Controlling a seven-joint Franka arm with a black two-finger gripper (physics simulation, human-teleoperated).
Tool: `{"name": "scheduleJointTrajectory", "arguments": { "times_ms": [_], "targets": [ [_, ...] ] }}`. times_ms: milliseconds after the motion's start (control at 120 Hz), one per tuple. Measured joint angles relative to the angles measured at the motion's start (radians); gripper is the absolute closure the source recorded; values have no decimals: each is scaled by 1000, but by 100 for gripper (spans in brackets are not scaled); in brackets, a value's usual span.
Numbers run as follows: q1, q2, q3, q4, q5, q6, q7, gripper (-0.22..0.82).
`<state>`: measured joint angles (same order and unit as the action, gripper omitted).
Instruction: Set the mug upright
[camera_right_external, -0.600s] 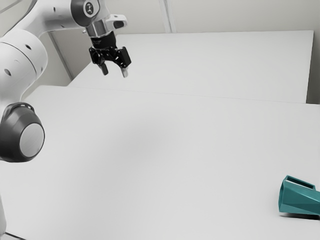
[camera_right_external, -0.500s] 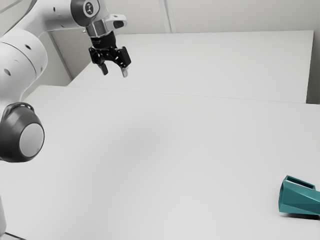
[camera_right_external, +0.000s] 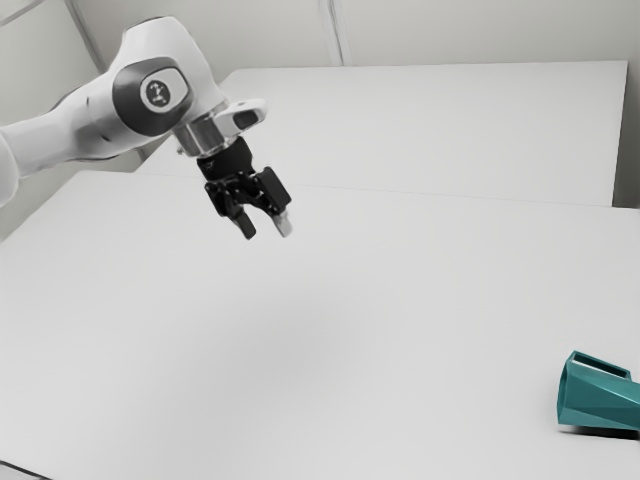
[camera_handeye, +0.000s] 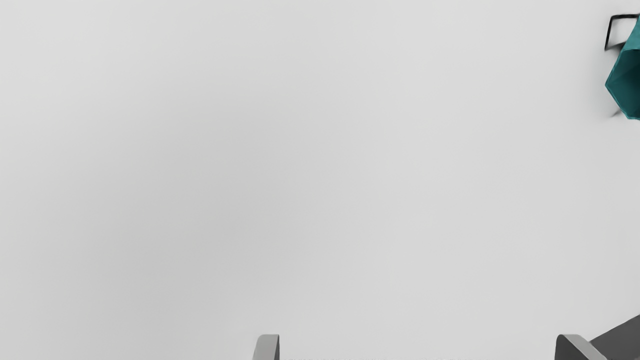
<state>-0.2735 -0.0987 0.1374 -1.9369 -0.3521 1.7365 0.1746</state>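
Above white tabletop (camera_right_external: 350, 320), end effector (camera_right_external: 267, 231) spread apart; wide stretch between it and tipped mug (camera_right_external: 598, 398), exterior view's right edge.

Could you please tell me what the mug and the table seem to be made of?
The mug looks like hard plastic or glazed ceramic with a satin finish: its teal colour is even, and its flat facets shade differently from one to the next. I can't tell which.
The table looks like matte laminate or painted board: pale, smooth, with no grain and no sharp reflections.

round emblem (camera_right_external: 157, 93) on white arm (camera_right_external: 45, 142), no legible text
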Motion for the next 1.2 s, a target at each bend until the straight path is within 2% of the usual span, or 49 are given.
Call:
{"name": "scheduleJointTrajectory", "arguments": {
  "times_ms": [200,333,433,558,708,858,1017,1200],
  "targets": [
    [-16,-153,-44,-281,-210,166,-1,0],
    [-36,-160,-92,-391,-389,268,28,0],
    [-58,-124,-135,-424,-517,338,67,0],
    [-77,-67,-198,-441,-648,418,123,0],
    [-126,25,-231,-429,-769,501,203,0],
    [-217,135,-237,-357,-838,572,265,0],
    [-314,208,-237,-300,-920,631,316,0],
    [-389,314,-235,-182,-977,681,361,0]
  ]
}}
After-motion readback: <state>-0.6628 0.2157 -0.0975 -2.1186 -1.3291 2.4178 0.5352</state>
